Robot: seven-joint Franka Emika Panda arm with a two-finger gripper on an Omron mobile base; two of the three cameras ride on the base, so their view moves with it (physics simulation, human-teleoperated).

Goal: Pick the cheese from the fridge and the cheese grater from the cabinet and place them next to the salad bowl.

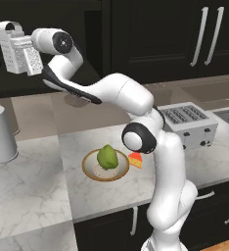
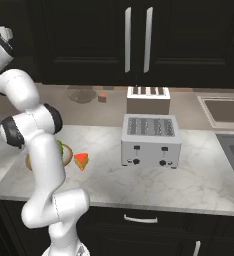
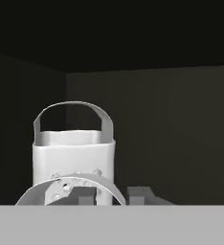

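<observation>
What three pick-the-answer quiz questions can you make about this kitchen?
1. Where is the cheese?
A. On the toaster
B. On the counter beside the salad bowl
C. In the sink

2. What colour is the lettuce in the bowl?
A. Green
B. Blue
C. Purple

3. What is the gripper doing?
A. Hanging open over the sink
B. Holding the cheese
C. Shut on the cheese grater

Answers:
1 B: the cheese lies on the counter right by the salad bowl.
2 A: the lettuce is green.
3 C: the gripper is up at the dark cabinet, closed on the cheese grater.
</observation>
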